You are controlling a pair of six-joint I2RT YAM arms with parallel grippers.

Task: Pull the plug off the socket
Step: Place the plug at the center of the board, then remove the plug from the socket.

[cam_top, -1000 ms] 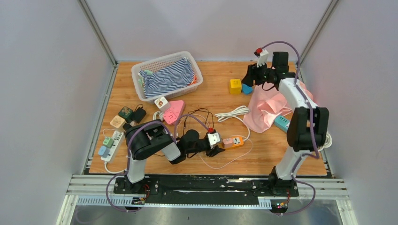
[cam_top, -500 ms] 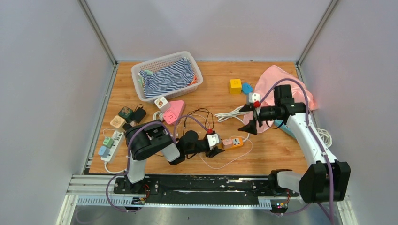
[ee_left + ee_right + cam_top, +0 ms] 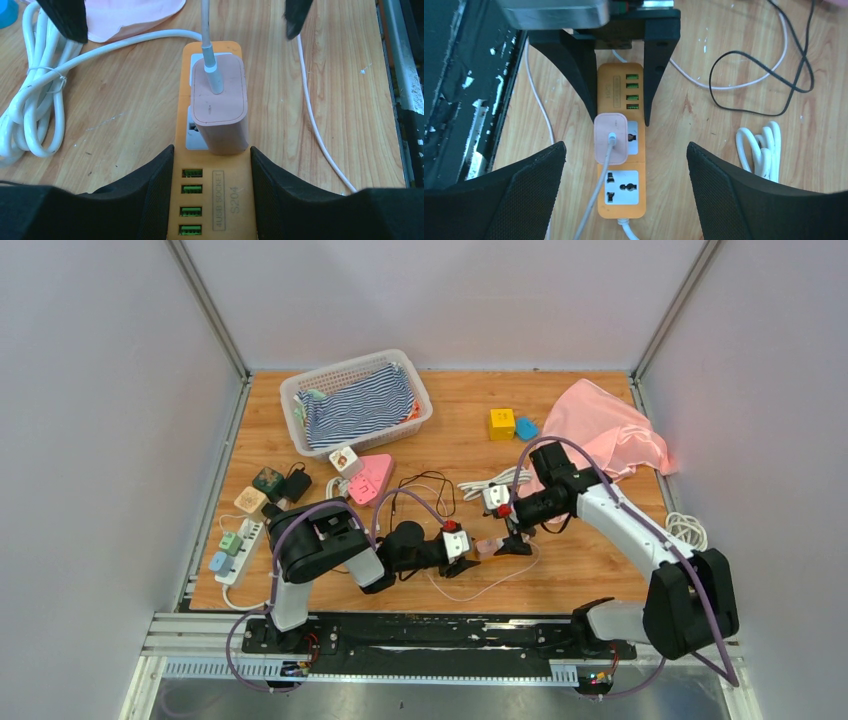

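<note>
- Here is the orange plastic power strip [image 3: 234, 205], lying flat on the wooden table [image 3: 590, 560] close to the near edge, between the two arms.
- The pale pink square plug [image 3: 220, 107] is seated in the strip, in the socket right beside the row of four green USB ports. It is upright and fully in.
- A thin white cable [image 3: 206, 30] leaves the top of the plug and trails off across the table.
- The left gripper [image 3: 211, 150] is clamped on the strip's USB end, with one black finger pressed to each long side, pinning it down.
- The right gripper [image 3: 625, 150] hangs directly over the plug with its jaws spread wide. The fingers stand well apart on either side, touching neither plug nor strip.
- In the right wrist view, a bundled white cord [image 3: 764, 145] lies beside the strip, and a black wire loop [image 3: 764, 65] curls nearby on the wood.
</note>
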